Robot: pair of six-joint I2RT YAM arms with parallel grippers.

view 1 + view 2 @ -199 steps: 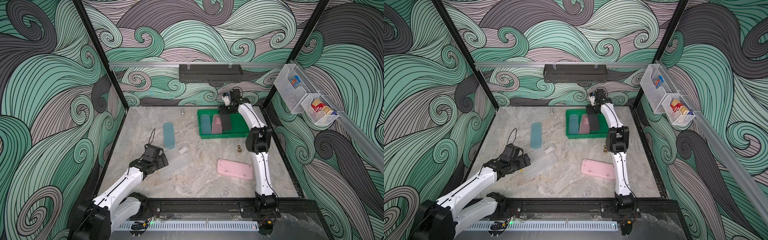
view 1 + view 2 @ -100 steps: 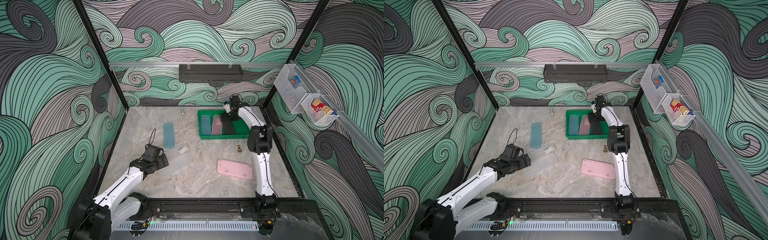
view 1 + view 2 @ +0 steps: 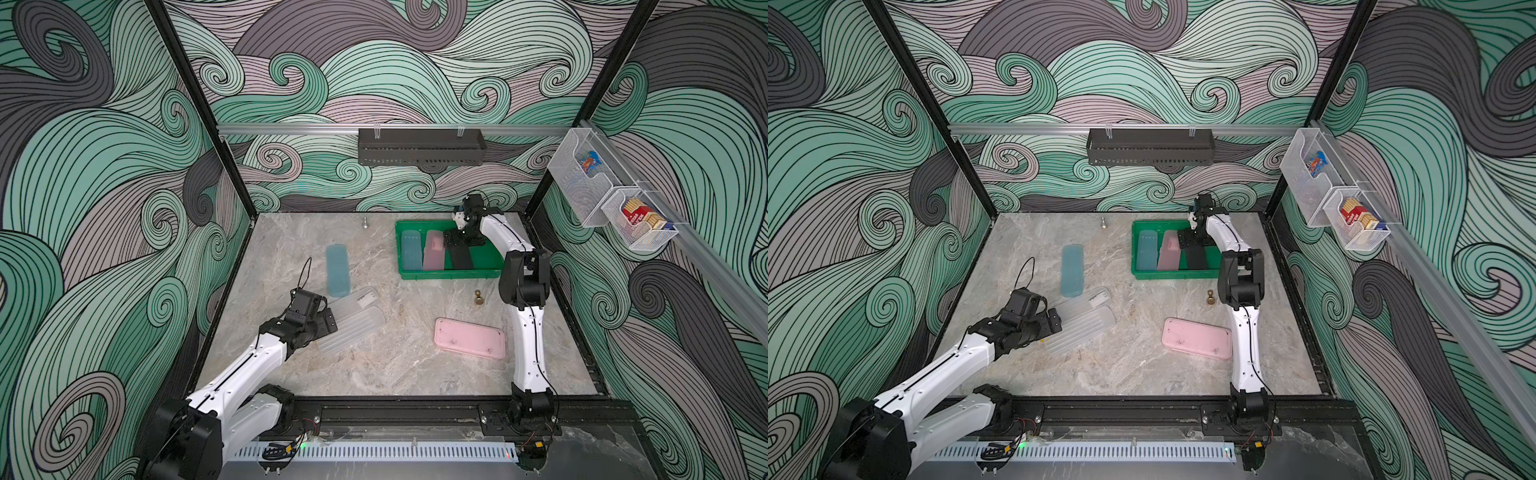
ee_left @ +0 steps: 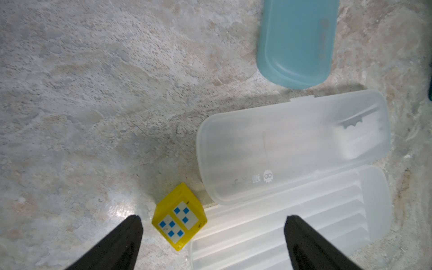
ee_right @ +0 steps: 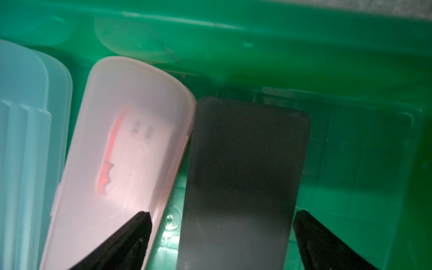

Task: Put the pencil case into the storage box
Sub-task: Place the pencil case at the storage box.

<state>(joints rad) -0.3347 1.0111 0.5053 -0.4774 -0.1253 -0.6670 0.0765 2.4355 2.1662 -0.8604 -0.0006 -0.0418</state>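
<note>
The green storage box (image 3: 449, 273) sits at the back right and holds a blue, a pink and a black pencil case (image 3: 461, 257) side by side. My right gripper (image 3: 457, 242) hangs open just over the black pencil case (image 5: 245, 175), and both fingers stand clear of its sides. On the table lie a blue case (image 3: 337, 270), a pink case (image 3: 469, 337) and a clear case (image 3: 353, 324) that lies opened out. Beside the clear case (image 4: 292, 152), my left gripper (image 4: 213, 218) is open and holds nothing.
A yellow cube (image 4: 178, 217) lies against the clear case near my left fingers. A small brass piece (image 3: 478, 298) stands in front of the box and a silver one (image 3: 365, 224) at the back. A dark shelf (image 3: 419, 147) and mesh bins (image 3: 602, 191) hang on the walls.
My right gripper came down into the storage box with the black pencil case and opened, letting it go. The left arm has not moved.
</note>
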